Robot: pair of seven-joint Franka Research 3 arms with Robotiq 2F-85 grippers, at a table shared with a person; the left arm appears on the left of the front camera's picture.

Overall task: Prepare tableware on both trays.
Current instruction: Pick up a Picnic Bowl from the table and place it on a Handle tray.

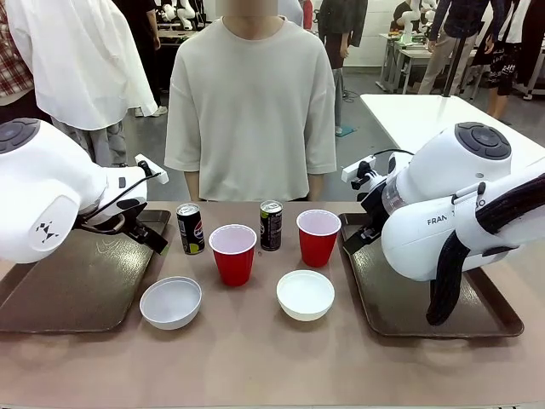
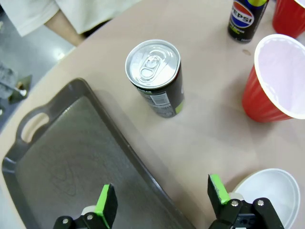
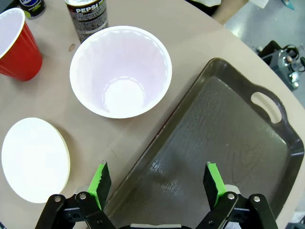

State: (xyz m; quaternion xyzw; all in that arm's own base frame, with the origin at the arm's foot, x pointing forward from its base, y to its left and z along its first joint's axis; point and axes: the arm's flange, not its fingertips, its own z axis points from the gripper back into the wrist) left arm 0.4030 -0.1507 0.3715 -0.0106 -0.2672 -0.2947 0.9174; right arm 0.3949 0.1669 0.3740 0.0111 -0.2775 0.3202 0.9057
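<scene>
- The tableware all stands on the bare table [image 1: 255, 366] between the two trays: left can [image 1: 189, 228], right can [image 1: 271, 225], left cup [image 1: 232, 254], right cup [image 1: 318, 237], left bowl [image 1: 171, 302] and right bowl [image 1: 306, 294].
- The cans and cups are upright, and the cups and bowls sit open side up. The cans are toward the far side, the bowls nearest the robot.
- The left tray [image 1: 77, 290] and right tray [image 1: 400, 311] lie at the table's two ends, and I see nothing loaded on the parts of them that show.
- By my reading the task is at its very start: no item is on a tray yet, so a cup, a bowl and a can are presumably left to place on each.
- The left gripper [image 2: 162, 191] hangs over the inner rim of the left tray. Its fingers [image 2: 106, 202] are spread wide and hold nothing. The left can is ahead of it, just beside the tray's rim and clear of the pads.
- The right gripper [image 3: 156, 171] hangs over the inner rim of the right tray. Its fingers [image 3: 213, 183] are likewise spread and empty. The right cup stands just beyond them, near the rim, and the right bowl is off to one side.
- A person [image 1: 251, 94] stands at the far side of the table; no hand reaches toward the items.
</scene>
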